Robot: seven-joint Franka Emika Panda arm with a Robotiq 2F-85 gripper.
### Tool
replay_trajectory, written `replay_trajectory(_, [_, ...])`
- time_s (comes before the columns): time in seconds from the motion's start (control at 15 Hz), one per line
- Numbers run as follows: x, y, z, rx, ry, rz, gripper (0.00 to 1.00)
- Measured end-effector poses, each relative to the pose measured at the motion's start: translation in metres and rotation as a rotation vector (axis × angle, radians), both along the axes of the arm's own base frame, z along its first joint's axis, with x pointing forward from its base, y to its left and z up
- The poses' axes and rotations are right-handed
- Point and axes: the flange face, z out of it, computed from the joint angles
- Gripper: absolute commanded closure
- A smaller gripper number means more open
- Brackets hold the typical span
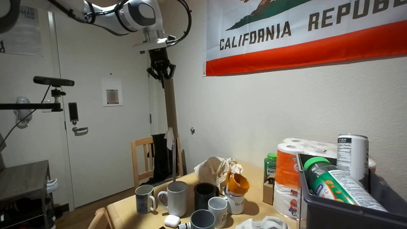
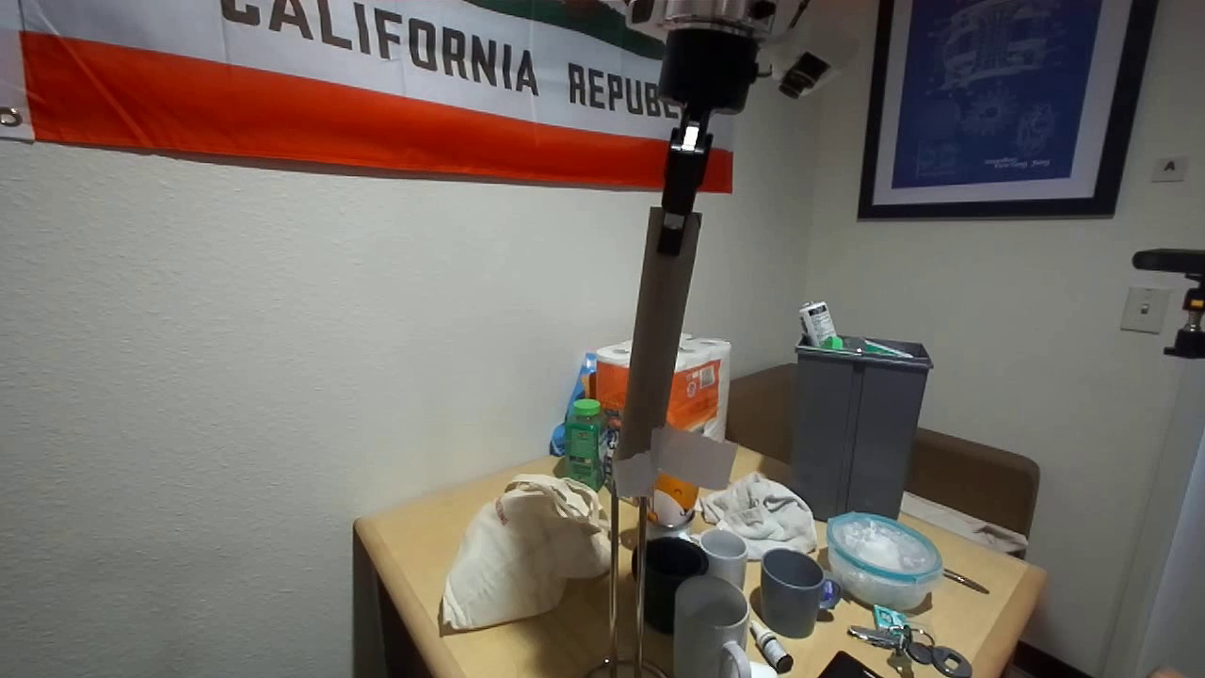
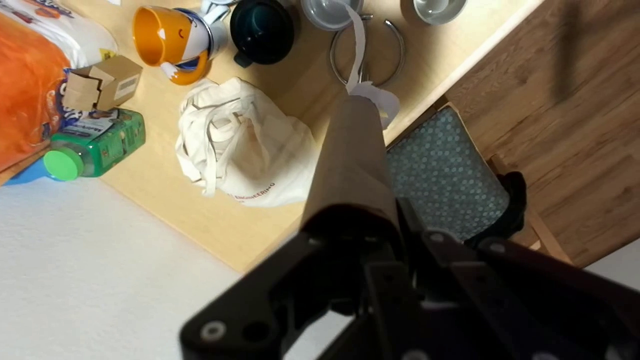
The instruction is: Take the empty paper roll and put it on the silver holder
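In an exterior view my gripper (image 1: 165, 80) is pinched on the upper end of the bare cardboard tube (image 1: 170, 108), which hangs nearly upright over the table (image 1: 254, 190), its lower end just at the silver holder (image 1: 174, 162). A grey bin (image 1: 334, 218) holds a green-capped bottle (image 1: 337, 186) lying aslant and a white can (image 1: 354, 156) rising above the rim; beside it is a packet (image 1: 287, 168) of paper rolls (image 1: 290, 147). An orange mug (image 1: 239, 183) sits tilted on the mouth of a white mug (image 1: 236, 206). In an exterior view I see the tube leaning slightly, torn paper (image 2: 697, 459) at its lower end, and the holder's two rods running down from there; I can't tell whether they reach inside it. The bin shows the can poking out on top, and a bowl (image 2: 880, 589) wears a teal-rimmed lid (image 2: 883, 537), its contents whitish and unclear. In my wrist view the tube runs away from the gripper, with the holder's ring base near its far end. A black mug (image 3: 261, 32) is too dark inside to read; near it a cloth bag (image 3: 250, 155) hides its contents.
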Motion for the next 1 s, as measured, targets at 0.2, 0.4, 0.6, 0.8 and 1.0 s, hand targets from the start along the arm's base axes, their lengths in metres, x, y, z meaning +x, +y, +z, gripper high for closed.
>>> replay_trajectory(0.2, [0.000, 0.001, -0.008, -0.006, 0.016, 0.001, 0.99])
replay_trajectory(0.4, [0.000, 0.004, -0.015, 0.004, 0.033, 0.005, 0.99])
replay_trajectory(0.6, [0.000, 0.006, -0.025, 0.008, 0.056, 0.007, 0.99])
replay_trajectory(0.8, [-0.001, 0.009, -0.038, -0.002, 0.082, 0.012, 0.99])
replay_trajectory(1.0, [-0.003, 0.014, -0.052, -0.010, 0.097, 0.021, 0.99])
